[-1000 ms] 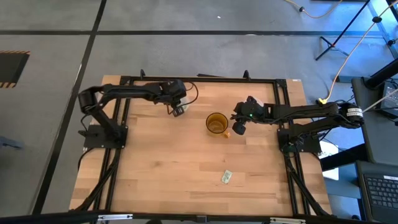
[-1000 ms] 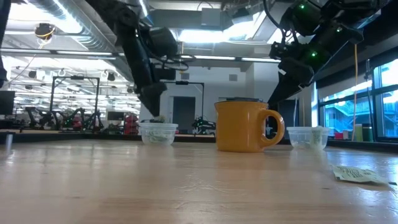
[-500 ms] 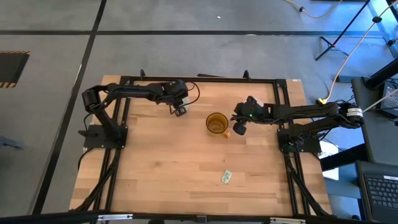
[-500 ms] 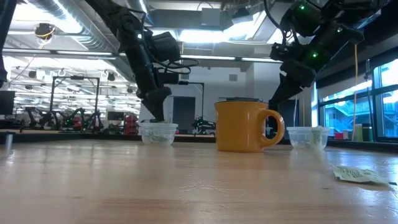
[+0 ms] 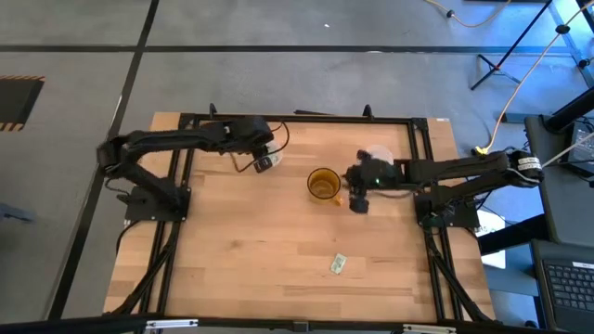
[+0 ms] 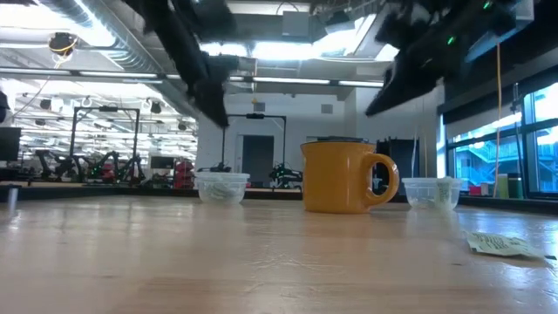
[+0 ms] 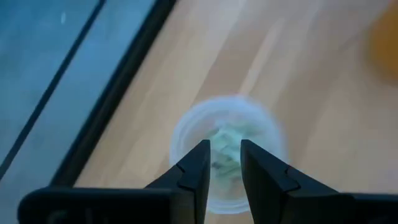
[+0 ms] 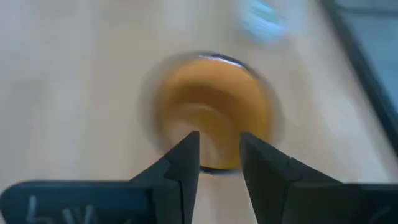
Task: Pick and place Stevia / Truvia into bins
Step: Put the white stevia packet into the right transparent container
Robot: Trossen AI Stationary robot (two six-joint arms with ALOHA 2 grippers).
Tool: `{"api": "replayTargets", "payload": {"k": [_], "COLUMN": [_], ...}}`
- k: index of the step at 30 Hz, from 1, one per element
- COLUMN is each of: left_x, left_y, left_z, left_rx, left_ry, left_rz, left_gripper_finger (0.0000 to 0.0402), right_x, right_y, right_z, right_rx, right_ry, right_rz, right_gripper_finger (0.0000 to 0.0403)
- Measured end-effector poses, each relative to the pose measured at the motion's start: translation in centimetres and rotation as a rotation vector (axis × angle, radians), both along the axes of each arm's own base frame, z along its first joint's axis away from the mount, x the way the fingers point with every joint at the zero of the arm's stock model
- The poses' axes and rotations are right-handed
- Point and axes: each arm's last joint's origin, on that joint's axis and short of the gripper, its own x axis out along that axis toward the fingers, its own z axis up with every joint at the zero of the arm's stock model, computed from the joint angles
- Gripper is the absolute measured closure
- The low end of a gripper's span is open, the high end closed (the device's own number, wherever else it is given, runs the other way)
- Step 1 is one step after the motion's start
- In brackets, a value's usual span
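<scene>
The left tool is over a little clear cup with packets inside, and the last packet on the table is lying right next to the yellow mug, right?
Not quite. The packet lies far from the yellow mug, near the table's front edge, as the high view shows. The left tool is indeed over the clear cup holding packets.

Just beyond the tips of my left pincer (image 7: pixel 224 167), a clear plastic cup (image 7: pixel 227 152) stands upright, green-printed packets (image 7: pixel 225 149) heaped inside. The second clear cup (image 6: pixel 431 192) stands behind my right pincer (image 5: pixel 358 202); one packet (image 5: pixel 338 264) lies flat, well apart.
</scene>
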Motion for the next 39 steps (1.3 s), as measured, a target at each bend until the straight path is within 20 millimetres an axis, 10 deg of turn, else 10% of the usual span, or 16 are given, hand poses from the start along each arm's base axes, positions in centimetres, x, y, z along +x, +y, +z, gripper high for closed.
{"api": "replayTargets", "payload": {"k": [8,16,25,39], "left_x": [-2.1,-5.5,-8.2,-8.5], "left_y": [-5.1,-9.1,-10.1,-10.1], "left_z": [5.0,1.1,-3.1,-3.3], "left_rx": [0.113,0.139,0.119,0.108], "left_ry": [-0.246,-0.561,-0.741,-0.786], "left_rz": [-0.087,-0.181,-0.182,-0.167], "left_gripper_finger": [0.032,0.032,0.032,0.032], "right_x": [-0.5,-1.1,1.2,2.7], "right_y": [6.5,10.7,14.4,15.9], "right_z": [0.4,-0.5,-5.8,-11.0], "right_rx": [-0.002,0.123,0.142,0.173], "right_ry": [0.039,0.052,0.156,0.231], "right_rz": [0.339,0.39,0.464,0.45], "right_gripper_finger": [0.0285,0.0285,0.0285,0.0286]}}
